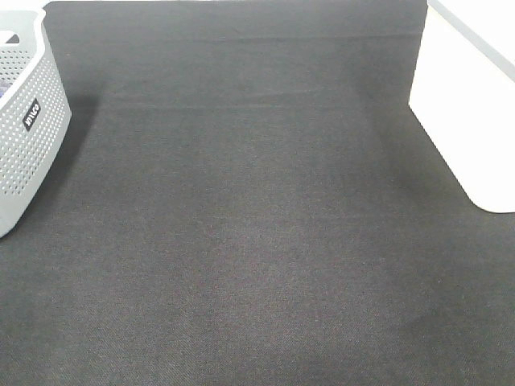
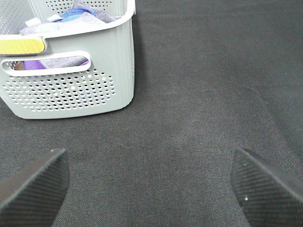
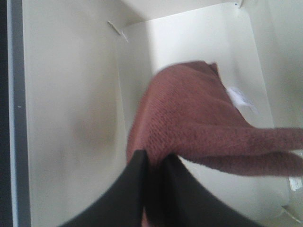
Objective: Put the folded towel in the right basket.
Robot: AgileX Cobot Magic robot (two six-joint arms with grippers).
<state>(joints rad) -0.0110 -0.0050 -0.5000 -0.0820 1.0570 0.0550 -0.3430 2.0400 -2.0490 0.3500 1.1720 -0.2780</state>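
We're looking at a dark cloth-covered table (image 1: 257,241): a grey perforated basket (image 1: 28,121) stands at its far left and a white basket (image 1: 471,104) at its far right.

A staged laundry-sorting bench, likely a robot lab; a plain black cloth (image 1: 241,241) covers the whole surface; a grey basket (image 2: 71,90) of mixed clothes (image 2: 80,12) stands ahead of the left gripper (image 2: 151,189); a white basket (image 3: 71,118) lies beneath the right gripper (image 3: 154,160), which pinches a towel (image 3: 189,118).
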